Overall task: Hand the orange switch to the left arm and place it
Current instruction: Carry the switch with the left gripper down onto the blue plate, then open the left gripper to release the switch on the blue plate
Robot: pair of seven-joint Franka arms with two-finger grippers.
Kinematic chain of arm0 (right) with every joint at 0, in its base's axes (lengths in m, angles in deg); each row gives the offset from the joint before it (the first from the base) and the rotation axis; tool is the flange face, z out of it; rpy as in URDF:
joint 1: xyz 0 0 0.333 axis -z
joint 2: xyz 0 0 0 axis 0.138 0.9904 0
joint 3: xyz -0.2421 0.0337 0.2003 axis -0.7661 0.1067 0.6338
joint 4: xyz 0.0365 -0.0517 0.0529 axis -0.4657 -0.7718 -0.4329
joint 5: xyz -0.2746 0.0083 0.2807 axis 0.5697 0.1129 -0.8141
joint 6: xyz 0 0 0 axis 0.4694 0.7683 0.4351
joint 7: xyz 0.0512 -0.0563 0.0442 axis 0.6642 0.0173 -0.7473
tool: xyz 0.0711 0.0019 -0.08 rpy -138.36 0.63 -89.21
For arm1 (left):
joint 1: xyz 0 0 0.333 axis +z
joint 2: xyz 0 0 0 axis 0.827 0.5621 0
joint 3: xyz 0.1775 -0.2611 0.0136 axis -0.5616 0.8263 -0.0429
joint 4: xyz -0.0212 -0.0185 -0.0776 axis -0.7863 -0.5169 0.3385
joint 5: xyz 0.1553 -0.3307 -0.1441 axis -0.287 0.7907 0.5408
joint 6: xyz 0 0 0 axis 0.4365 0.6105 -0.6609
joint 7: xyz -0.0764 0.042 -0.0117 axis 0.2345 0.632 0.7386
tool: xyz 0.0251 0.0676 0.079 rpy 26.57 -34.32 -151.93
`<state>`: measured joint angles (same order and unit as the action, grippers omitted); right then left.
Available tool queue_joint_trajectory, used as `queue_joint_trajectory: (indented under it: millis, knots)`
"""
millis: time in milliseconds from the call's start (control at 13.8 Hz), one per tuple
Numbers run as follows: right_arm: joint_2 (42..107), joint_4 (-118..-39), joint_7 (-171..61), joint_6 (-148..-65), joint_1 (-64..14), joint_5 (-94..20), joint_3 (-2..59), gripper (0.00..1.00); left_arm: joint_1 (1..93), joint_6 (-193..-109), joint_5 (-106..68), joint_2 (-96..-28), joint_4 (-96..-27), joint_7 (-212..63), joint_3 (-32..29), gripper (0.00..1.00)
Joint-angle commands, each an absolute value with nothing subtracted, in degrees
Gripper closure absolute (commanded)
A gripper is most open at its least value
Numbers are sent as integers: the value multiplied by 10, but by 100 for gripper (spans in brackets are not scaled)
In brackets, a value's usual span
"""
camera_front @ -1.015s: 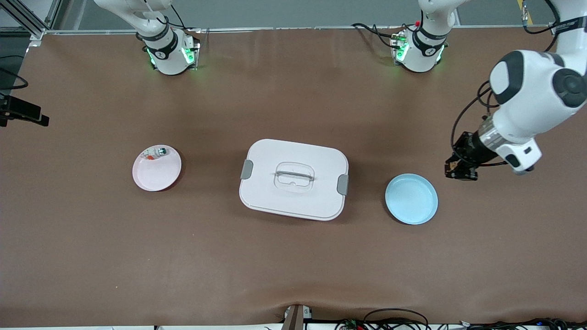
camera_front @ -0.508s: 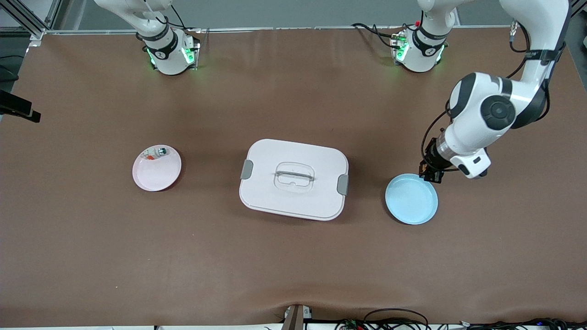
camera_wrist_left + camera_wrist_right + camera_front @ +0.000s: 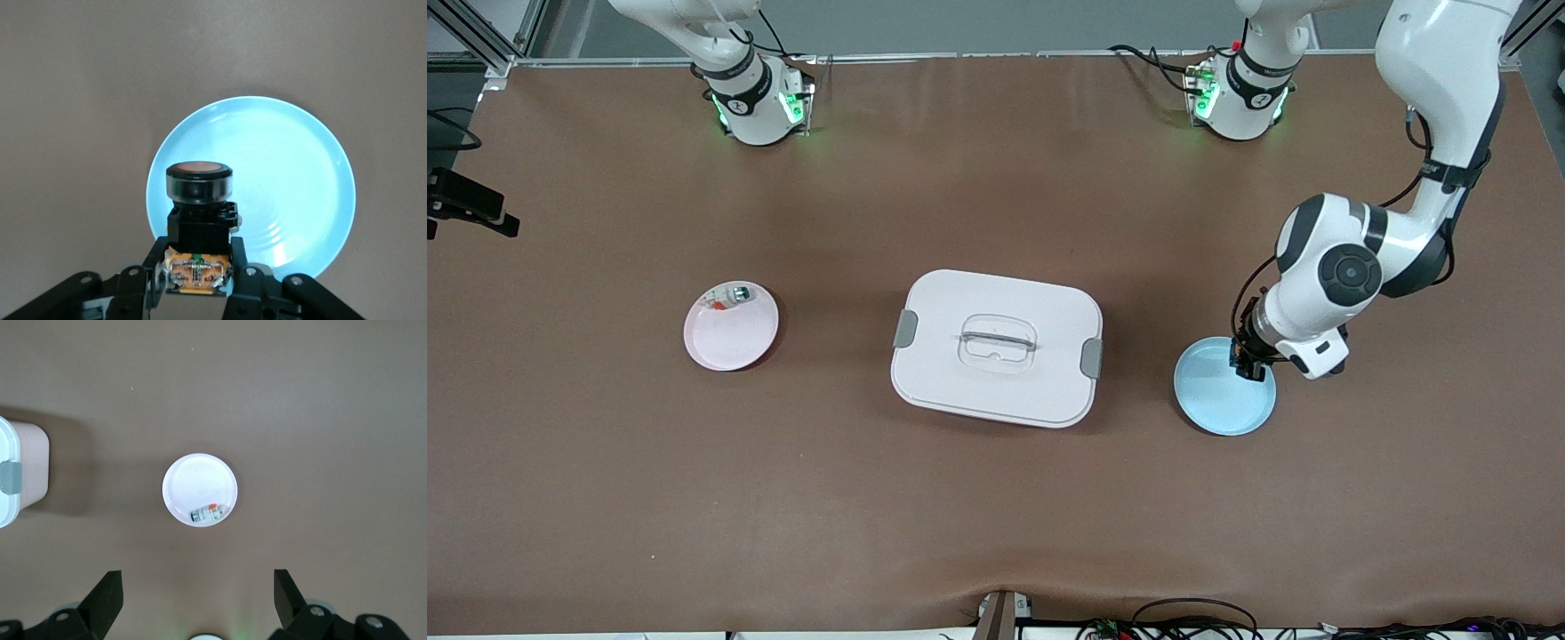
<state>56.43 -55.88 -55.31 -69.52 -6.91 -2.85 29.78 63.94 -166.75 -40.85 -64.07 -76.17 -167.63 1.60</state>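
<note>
The orange switch (image 3: pixel 199 193), black with an orange cap, is clamped between the fingers of my left gripper (image 3: pixel 199 263). That gripper (image 3: pixel 1249 363) hangs shut just over the rim of the blue plate (image 3: pixel 1218 400), on the side toward the left arm's end of the table. Below the switch lies the bare blue plate (image 3: pixel 287 180). The white box (image 3: pixel 1040 391) with grey latches sits in the table's middle. My right gripper (image 3: pixel 198 600) is open and holds nothing. It is high above the table by the pink plate (image 3: pixel 197 480) and shows at the left edge of the front view.
The pink plate (image 3: pixel 729 342) lies toward the right arm's end of the table and holds small pieces (image 3: pixel 729 296) at its rim. One corner of the box (image 3: pixel 20 463) shows in the right wrist view.
My left arm has swung in from the table's end and come down over the blue plate's rim with the switch still gripped. The right arm has not moved.
</note>
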Motion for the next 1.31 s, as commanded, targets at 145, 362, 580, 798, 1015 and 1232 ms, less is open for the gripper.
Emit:
queue_joint_trajectory:
  millis: [145,362,580,798,1015,1232]
  knots:
    - [516,-617,-558,-713,-68,-22,300,0,611,-1688,-423,-587,-732,-1695,-6,100]
    - [515,-616,-552,-702,-64,-23,301,0,610,-1688,-425,-557,-704,-1695,-6,100]
    - [515,-616,-548,-700,-58,-24,301,0,605,-1688,-425,-545,-695,-1695,-13,100]
    - [515,-614,-503,-700,-58,-23,303,0,598,-1688,-424,-534,-683,-1700,-25,100]
    - [515,-614,-485,-701,-52,-22,314,0,598,-1688,-423,-523,-677,-1701,-25,100]
    - [515,-614,-487,-701,-46,-23,315,0,598,-1688,-423,-514,-676,-1701,-25,100]
